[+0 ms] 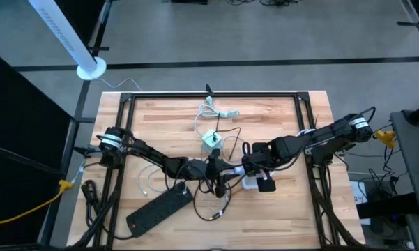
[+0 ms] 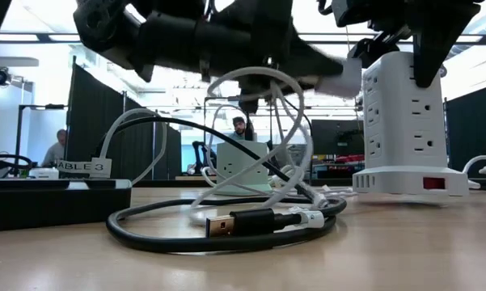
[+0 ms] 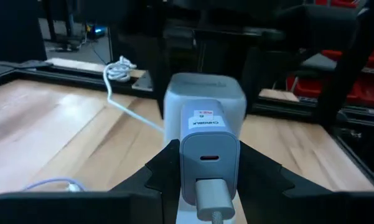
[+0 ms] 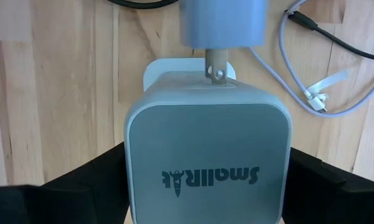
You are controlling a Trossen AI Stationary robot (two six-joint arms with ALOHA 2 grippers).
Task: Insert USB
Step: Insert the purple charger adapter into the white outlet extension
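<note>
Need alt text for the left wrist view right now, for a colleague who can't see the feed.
The left gripper holds a white wall charger between its dark fingers, a pale cable plug already seated in the charger, facing the white power tower just ahead. A white cable lies coiled on the wooden table beyond.

Left arm: reaches from the table's left edge toward the middle, forearm low.
Left gripper [image 3: 202, 180]: fingers clamped on either side of a held object.
Right arm: stretches in from the right edge.
Right gripper [image 4: 205, 180]: fingers spread wide around an object.
</note>
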